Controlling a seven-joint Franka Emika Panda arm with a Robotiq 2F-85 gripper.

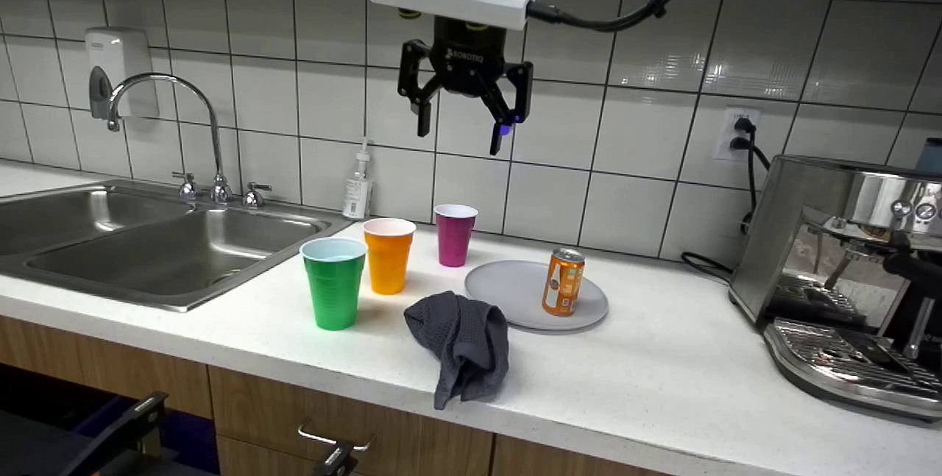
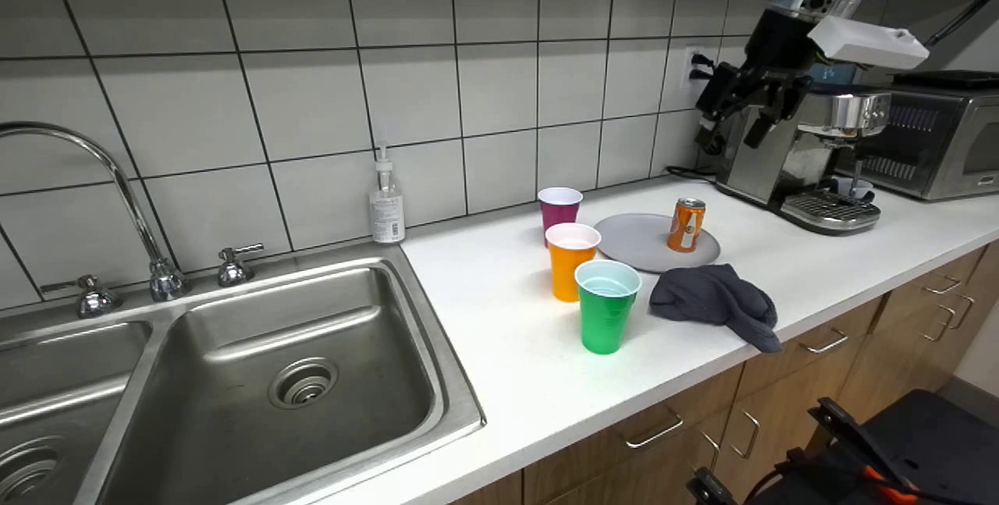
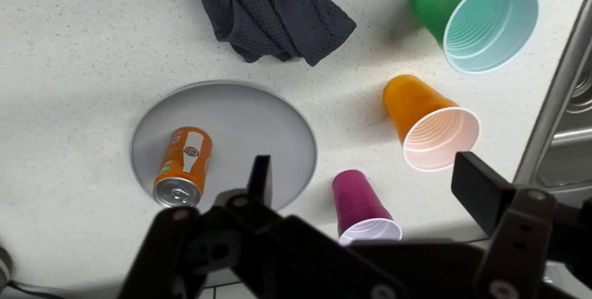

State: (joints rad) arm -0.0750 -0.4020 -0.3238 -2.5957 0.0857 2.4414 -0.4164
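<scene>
Wrist view: gripper parted wide, holding nothing, well above counter; magenta cup beside gray plate looks nearest, depth unclear. Orange soda can stands on plate, flat base likely steadying it. Orange cup, green cup rest bases-down; charcoal towel slumps.

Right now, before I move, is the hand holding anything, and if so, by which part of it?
Nothing is held: the hand hangs open above the counter, clear of the cups, the orange can and the dark cloth.
</scene>
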